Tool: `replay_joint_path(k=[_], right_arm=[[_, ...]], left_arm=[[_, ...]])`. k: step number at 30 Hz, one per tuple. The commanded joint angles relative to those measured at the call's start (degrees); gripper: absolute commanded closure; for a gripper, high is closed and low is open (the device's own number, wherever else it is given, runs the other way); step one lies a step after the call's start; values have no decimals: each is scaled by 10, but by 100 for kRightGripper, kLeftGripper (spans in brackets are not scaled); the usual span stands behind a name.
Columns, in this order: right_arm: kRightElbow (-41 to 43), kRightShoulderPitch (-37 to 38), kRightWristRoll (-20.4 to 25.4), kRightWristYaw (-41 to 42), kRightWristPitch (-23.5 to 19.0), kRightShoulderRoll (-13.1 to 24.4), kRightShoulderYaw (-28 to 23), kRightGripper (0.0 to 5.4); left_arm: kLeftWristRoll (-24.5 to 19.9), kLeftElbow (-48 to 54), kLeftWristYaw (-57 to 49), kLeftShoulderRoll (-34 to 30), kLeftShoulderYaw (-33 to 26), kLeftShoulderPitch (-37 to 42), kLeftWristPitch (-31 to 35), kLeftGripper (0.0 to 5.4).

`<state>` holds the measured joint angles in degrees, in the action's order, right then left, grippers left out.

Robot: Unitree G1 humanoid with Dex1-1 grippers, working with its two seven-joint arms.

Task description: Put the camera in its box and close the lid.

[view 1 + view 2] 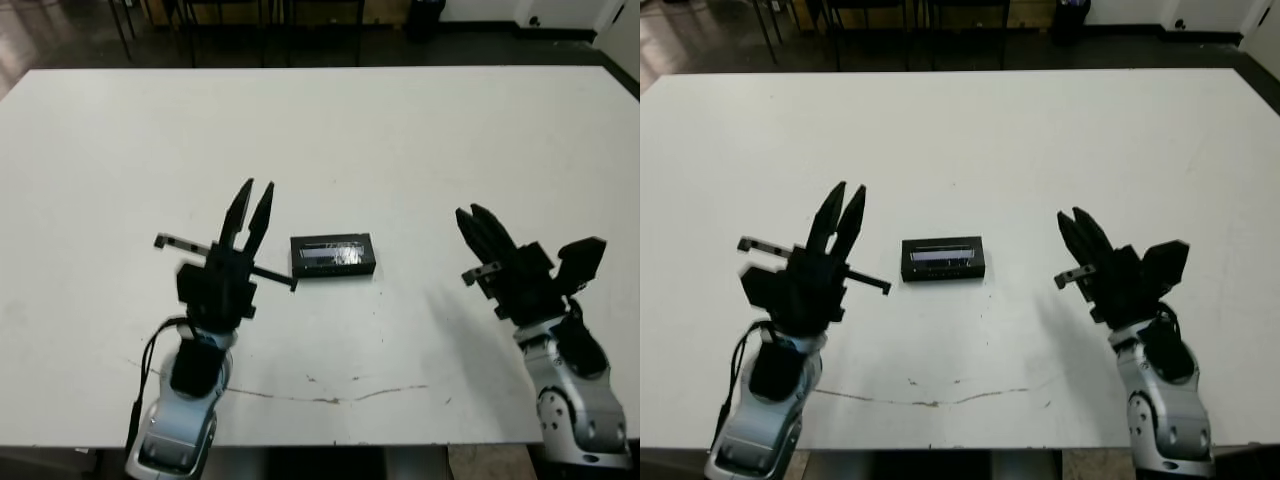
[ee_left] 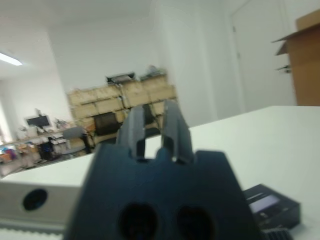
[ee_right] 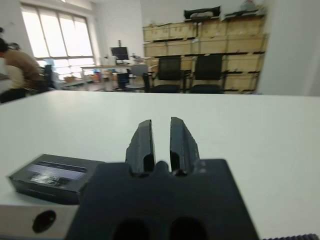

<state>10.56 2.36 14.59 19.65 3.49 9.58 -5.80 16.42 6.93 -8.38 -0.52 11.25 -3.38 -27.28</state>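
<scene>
A small black box (image 1: pixel 333 269) lies near the middle of the white table (image 1: pixel 400 140), with the lid (image 1: pixel 331 251) flat on top of it, glossy grey strip facing up. The camera is out of view. My left gripper (image 1: pixel 256 190) is raised just left of the box, its fingers a narrow gap apart and holding nothing. Well to the right of the box, my right gripper (image 1: pixel 474 214) is also raised, its fingers only slightly apart and empty. The box (image 3: pixel 50 176) also shows in the right wrist view, and the box (image 2: pixel 274 209) shows low in the left wrist view.
A thin dark scratch (image 1: pixel 330 397) runs across the table near its front edge. Chairs and shelves of boxes stand beyond the far edge. A person (image 3: pixel 15 70) sits far off by the windows in the right wrist view.
</scene>
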Motion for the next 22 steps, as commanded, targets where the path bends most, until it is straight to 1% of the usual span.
replay_joint_path(k=[1, 3, 4, 5, 8, 10, 12, 16, 19, 22], right_arm=[[-19, 16, -44, -25, 35, -7, 9, 540], [-24, 24, -75, -44, 57, -10, 15, 540], [-33, 26, -86, -52, 77, -13, 16, 540], [-43, 27, -93, -57, 96, -16, 17, 540], [-68, 28, -100, -75, 130, -28, 16, 540], [-76, 25, -107, -88, 140, -34, 15, 540], [-83, 19, -107, -98, 142, -38, 15, 540], [-72, 6, -112, -122, 105, -43, 17, 540], [-67, -4, -109, -127, 89, -45, 20, 540], [-69, -12, -100, -123, 87, -49, 22, 540]], left_arm=[[17, -71, -29, -8, -17, 7, -45, 539], [16, -94, -35, -13, -26, 4, -60, 539], [12, -102, -36, -14, -31, 0, -63, 539], [6, -106, -35, -14, -34, -3, -65, 539], [-13, -122, -35, -14, -47, -17, -75, 539], [-31, -111, -30, -9, -55, -29, -60, 539], [-35, -94, -33, -5, -63, -38, -40, 539], [-37, -60, -43, 6, -82, -48, 0, 539], [-37, -31, -47, 15, -93, -53, 32, 539], [-46, -4, -46, 22, -101, -54, 61, 539]])
